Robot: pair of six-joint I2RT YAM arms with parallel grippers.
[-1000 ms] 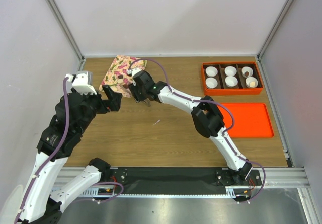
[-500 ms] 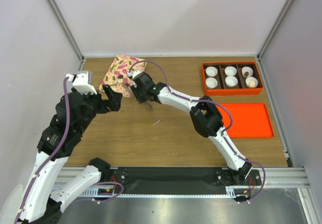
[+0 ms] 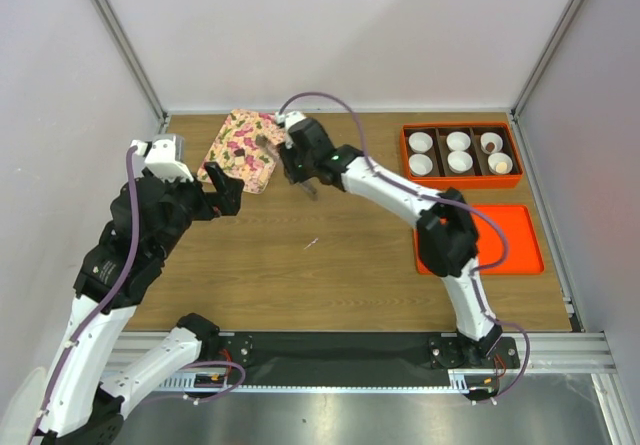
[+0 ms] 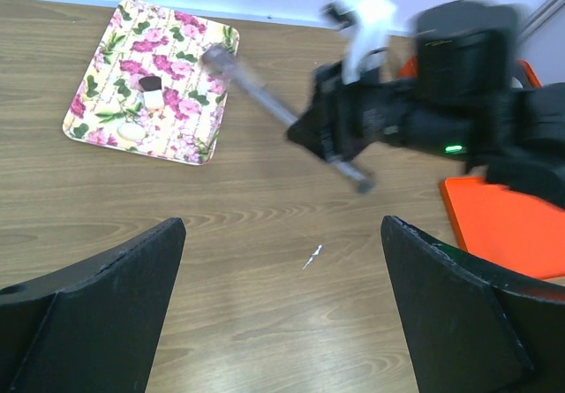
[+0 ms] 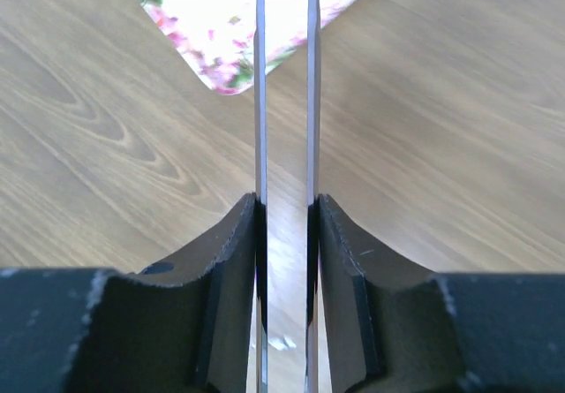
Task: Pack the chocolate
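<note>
On the floral tray (image 4: 199, 119): the chocolate (image 4: 150, 83) is lying as a small dark brown lump near the middle, with a few pale pieces lying close by.
Right gripper (image 3: 297, 173): it is clamping a pair of metal tongs (image 4: 265, 102), its jaws pressing on the two blades from either side.
Tongs: they are slanting above the table, with one end hanging over the tray's right edge. Blur is hiding whether that end is carrying anything.
Left gripper (image 3: 222, 190): it is hovering just beside the tray's near edge, jaws standing wide apart and holding nothing.
Orange box (image 3: 460, 181): it is sitting at the far right, well apart from the tray, and holding six white paper cups (image 3: 421, 142). One right-hand cup is showing a brown speck too small to identify.
Orange lid (image 3: 505, 245): it is lying flat on the near side of the box, with the right arm's elbow overlapping its left edge.
Standing in the way: the right arm is stretching across the table (image 3: 350, 265) between tray and box, and a white scrap (image 3: 311, 243) is lying on the bare wood.
</note>
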